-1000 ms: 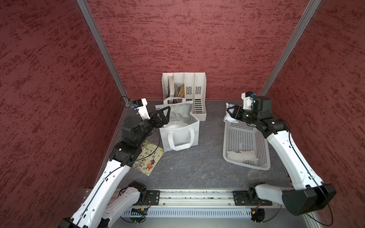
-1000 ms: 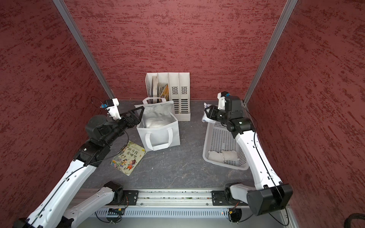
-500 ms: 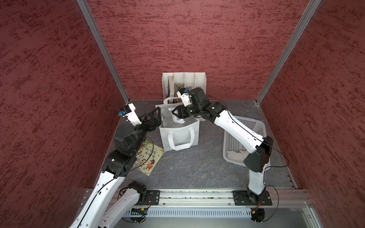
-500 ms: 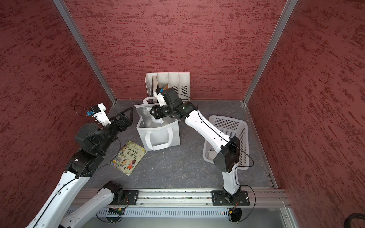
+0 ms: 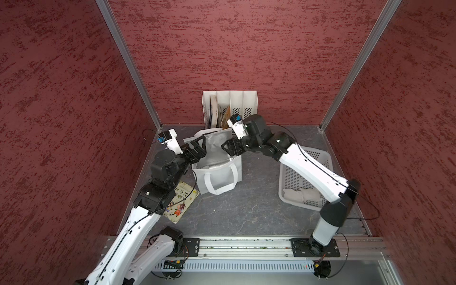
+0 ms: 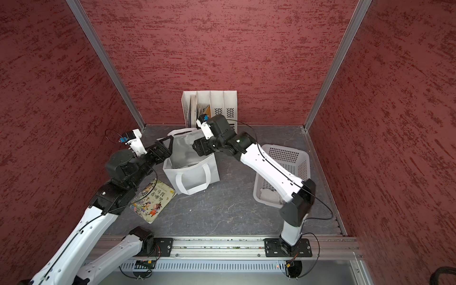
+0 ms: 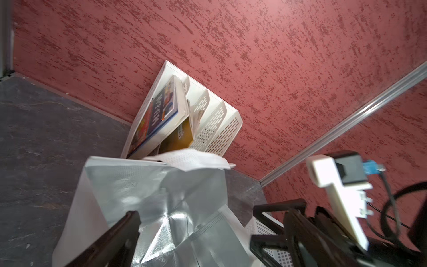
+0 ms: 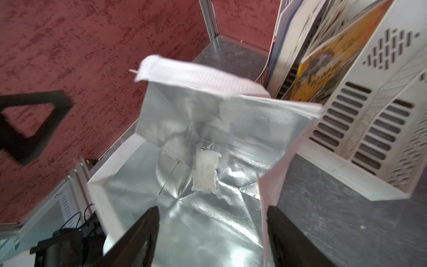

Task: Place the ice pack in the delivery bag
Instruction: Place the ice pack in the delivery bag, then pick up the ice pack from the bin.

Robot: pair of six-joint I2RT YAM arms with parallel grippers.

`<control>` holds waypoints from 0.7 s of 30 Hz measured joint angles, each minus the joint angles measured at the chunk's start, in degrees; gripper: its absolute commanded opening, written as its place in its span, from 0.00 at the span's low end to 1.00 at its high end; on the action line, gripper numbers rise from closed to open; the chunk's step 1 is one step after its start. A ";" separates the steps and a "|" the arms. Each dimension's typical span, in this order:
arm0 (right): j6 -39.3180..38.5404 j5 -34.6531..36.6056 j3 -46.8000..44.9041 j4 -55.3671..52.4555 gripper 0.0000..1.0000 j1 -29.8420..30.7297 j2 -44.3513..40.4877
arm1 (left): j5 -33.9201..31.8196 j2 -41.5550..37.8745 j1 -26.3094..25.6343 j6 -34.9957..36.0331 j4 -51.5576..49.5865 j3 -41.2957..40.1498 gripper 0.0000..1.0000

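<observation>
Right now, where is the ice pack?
In the right wrist view, the ice pack is inside the delivery bag, which stands beside the file rack.

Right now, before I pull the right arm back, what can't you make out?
- ice pack: right wrist view, motion-blurred; resting or not, cannot tell.
- delivery bag floor: both top views, hidden by its front wall and the right pincer.
- white bundles in the basket: top views, partly under the right arm.
</observation>
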 measured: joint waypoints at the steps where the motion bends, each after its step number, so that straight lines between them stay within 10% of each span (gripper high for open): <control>1: -0.15 1.38 -5.35 2.47 0.92 -0.13 -6.14 | 1.03 0.46 -0.63 0.22 0.33 0.68 1.00; 9: 7.65 6.82 -32.22 5.33 0.95 -16.87 -38.91 | 7.89 13.18 -17.33 7.17 3.28 13.20 0.99; 16: 15.91 5.92 -48.02 -13.09 0.98 -29.81 -37.90 | 13.60 33.40 -34.32 17.92 2.19 23.21 1.00; 21: 21.81 5.25 -54.53 -18.45 0.97 -35.19 -37.83 | 16.79 41.66 -37.27 21.81 0.02 24.41 1.00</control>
